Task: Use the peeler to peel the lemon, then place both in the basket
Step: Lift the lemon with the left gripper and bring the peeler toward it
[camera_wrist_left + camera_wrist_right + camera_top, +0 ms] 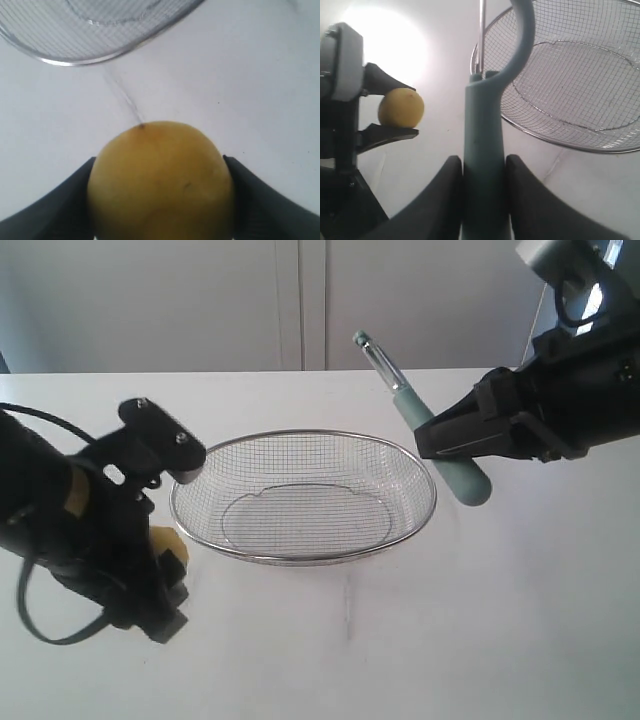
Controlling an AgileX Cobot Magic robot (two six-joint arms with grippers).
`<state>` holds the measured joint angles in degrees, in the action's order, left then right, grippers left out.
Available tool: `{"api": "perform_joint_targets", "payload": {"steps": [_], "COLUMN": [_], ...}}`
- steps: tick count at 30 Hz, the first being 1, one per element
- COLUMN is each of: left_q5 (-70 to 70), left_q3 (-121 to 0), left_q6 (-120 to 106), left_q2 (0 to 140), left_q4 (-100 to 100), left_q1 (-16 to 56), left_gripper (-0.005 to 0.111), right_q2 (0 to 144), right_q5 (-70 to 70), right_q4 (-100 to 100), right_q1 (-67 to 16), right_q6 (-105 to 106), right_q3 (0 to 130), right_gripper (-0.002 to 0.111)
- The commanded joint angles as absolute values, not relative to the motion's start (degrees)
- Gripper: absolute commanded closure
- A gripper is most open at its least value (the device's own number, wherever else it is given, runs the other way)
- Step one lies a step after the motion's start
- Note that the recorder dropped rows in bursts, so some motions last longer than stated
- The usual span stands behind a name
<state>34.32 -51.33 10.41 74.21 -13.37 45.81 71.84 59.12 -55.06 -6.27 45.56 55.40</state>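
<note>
Left of the one basket (300,558) on the worktop (450,630), the left hand (171,537) is clamped on the one lemon (160,180); right of it, the right hand (482,175) clamps the one peeler (420,420)

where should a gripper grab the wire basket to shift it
Pinch the basket by its thick rim, from above, one finger inside and one outside. It is too wide to span and its mesh looks thin, so the rim is probably the only firm edge. The near stretch looks freest: the left gripper with the lemon and the right gripper with the peeler sit by its ends.
</note>
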Motion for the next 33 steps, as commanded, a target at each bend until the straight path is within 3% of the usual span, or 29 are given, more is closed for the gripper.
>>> {"api": "perform_joint_targets", "payload": {"steps": [1,6,14,23,33], "left_q5": [35.11,31.9,15.4,3.26,-1.76], "left_q3": [-51.46,-49.76,-38.66,-31.95,-31.97], "left_q6": [-3.96,-12.66,-16.35,-16.96,-16.96], "left_q2": [64.25,54.2,44.01,47.61,51.99], "left_q4": [-11.36,-8.14,-5.33,-11.99,-12.94], "left_q1": [45.96,45.96,45.96,45.82,45.82], "left_gripper": [0.106,0.106,0.107,0.107,0.107], "right_q2": [71.5,71.52,71.91,82.88,91.0], "right_q5": [57.96,56.88,52.1,45.06,50.59], "right_q4": [-55.12,-55.01,-55.94,-57.02,-60.29], "right_q1": [-6.32,-6.32,-10.14,-21.13,-27.63], "right_q6": [46.4,46.4,47.55,49.34,52.63], "right_q3": [55.23,55.23,51.88,51.98,54.19], "right_gripper": [0.108,0.108,0.108,0.108,0.108]}}
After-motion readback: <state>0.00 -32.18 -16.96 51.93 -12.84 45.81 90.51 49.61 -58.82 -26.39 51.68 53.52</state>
